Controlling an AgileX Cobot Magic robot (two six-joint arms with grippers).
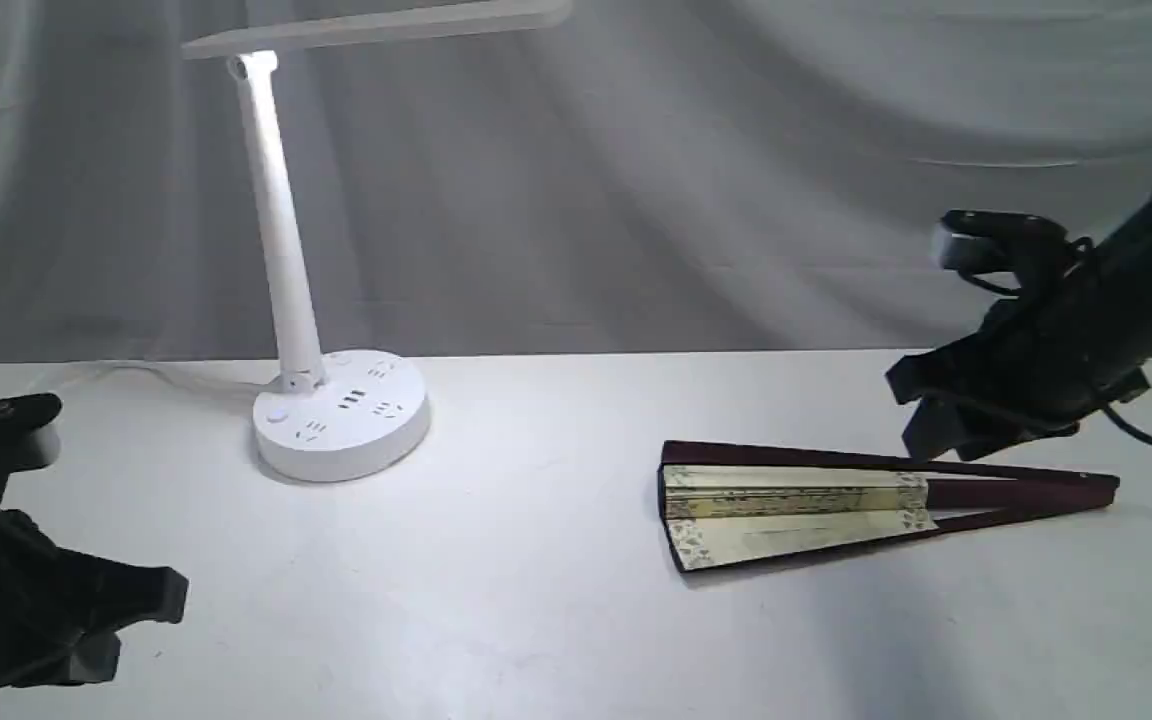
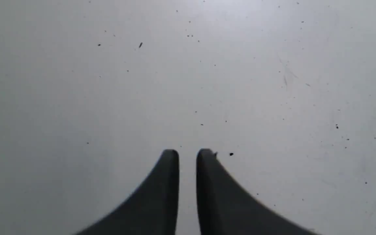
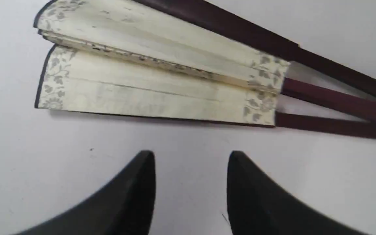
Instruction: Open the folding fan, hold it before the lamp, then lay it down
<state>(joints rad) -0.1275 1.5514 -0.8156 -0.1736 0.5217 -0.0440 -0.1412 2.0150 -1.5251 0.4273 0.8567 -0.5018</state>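
Note:
The folding fan (image 1: 796,505) lies flat on the white table, right of centre. It is spread only a little: the cream leaf (image 3: 155,85) shows a few pleats between dark maroon guards. Its pivot end points right. My right gripper (image 1: 921,415) hovers just in front of the fan's ribs; in the right wrist view its fingers (image 3: 191,155) stand apart over bare table, holding nothing and not touching the fan. The white lamp (image 1: 341,415) stands at the back left, lit, with its head reaching right along the top. My left gripper (image 1: 161,600) hovers at the near left, fingers (image 2: 188,153) nearly together, empty.
A grey cloth backdrop (image 1: 636,180) hangs behind the table. The lamp's cord (image 1: 166,375) runs left from its base along the back edge. White tabletop (image 1: 516,580) lies between the lamp and the fan.

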